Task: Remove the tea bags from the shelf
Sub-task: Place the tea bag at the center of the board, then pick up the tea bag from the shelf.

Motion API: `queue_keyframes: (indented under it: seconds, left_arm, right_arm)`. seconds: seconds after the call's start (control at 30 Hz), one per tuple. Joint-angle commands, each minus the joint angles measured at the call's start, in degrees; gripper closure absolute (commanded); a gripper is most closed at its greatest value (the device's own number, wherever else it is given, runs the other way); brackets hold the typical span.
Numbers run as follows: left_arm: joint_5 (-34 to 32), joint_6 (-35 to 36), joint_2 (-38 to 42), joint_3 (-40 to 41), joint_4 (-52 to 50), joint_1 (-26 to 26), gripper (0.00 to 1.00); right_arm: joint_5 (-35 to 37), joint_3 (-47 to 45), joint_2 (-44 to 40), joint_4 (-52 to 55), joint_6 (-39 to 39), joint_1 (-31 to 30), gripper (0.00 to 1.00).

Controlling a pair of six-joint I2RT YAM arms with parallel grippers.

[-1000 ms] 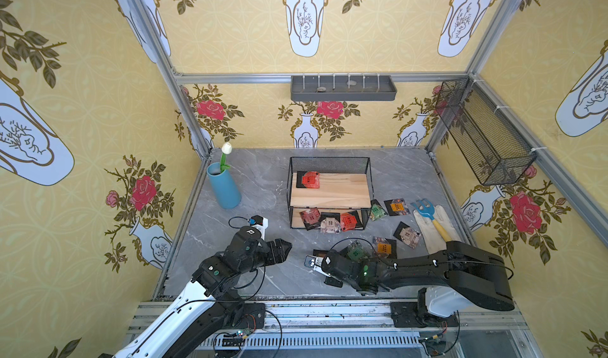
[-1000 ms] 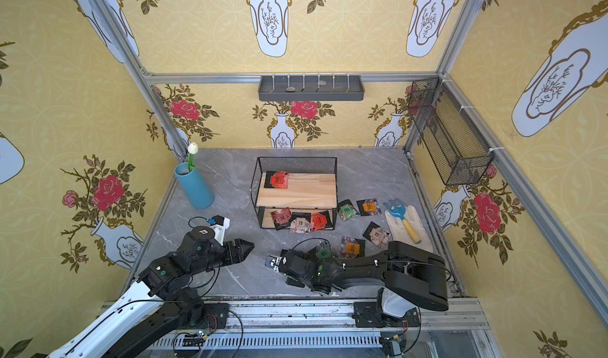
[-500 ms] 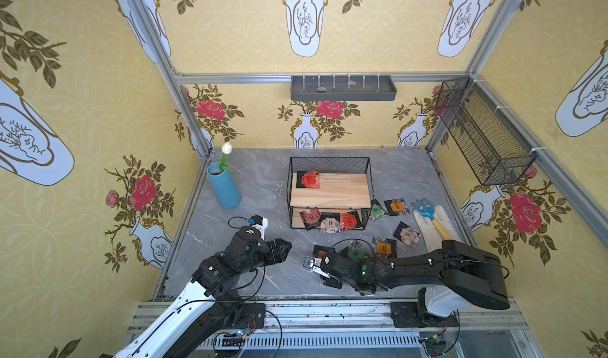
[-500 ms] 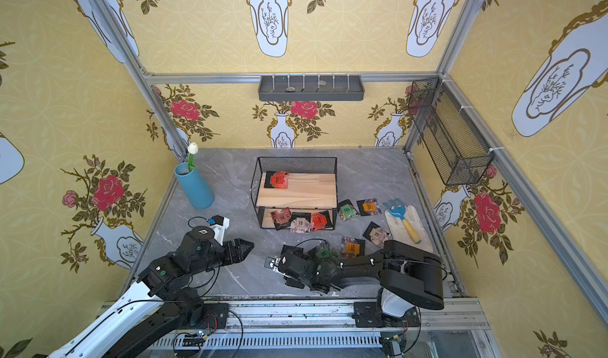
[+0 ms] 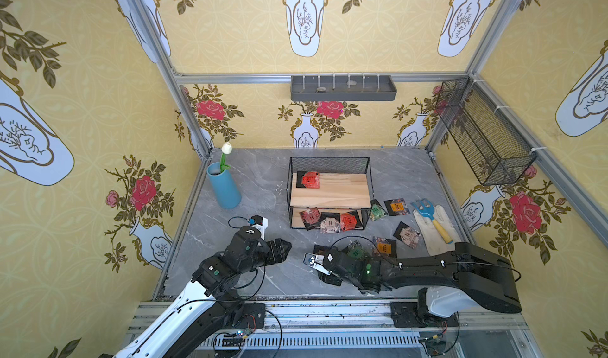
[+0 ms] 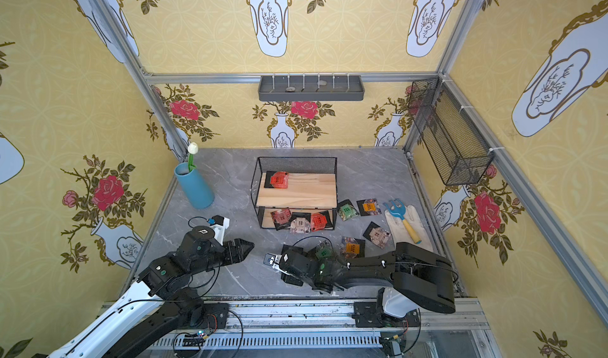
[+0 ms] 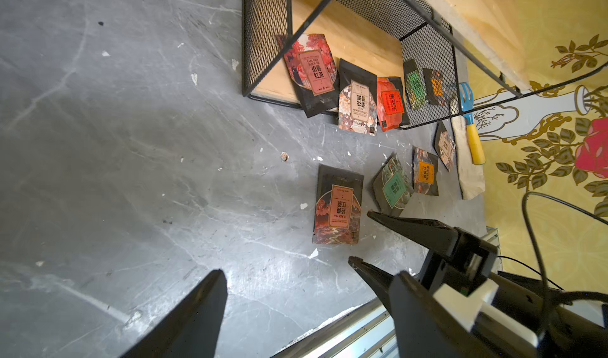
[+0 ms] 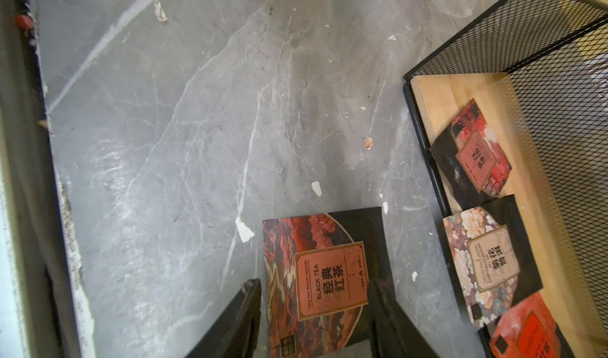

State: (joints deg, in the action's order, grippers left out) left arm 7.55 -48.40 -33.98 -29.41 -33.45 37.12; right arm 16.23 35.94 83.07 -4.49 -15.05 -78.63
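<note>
Top views: showing four tea bags (image 5: 309,179) remaining on the shelf (image 5: 330,190), others lying on the worktop (image 5: 263,188). Right wrist: spreading right fingers (image 8: 240,323) apart, letting go of a red bag (image 8: 329,280), now flat on the worktop; counting one more cleared. Left wrist: holding left fingers (image 7: 197,317) wide, gripping nothing.

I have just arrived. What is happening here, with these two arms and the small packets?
A two-armed robot is clearing tea bags off the shelf. The right pincer stands open over a red tea bag lying on the table, beside several others. The left pincer hangs open nearby, empty. Four bags are still on the shelf: one on top, three below.
</note>
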Motion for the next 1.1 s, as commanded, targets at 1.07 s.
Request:
queue_keyframes:
  seconds: [1.07]
  left_arm:
    - [9.4,6.9,-6.0,-6.1,7.2,-17.1,0.11]
  right_arm:
    - [-3.8,24.8,-2.1,12.9,17.3,18.7,0.35]
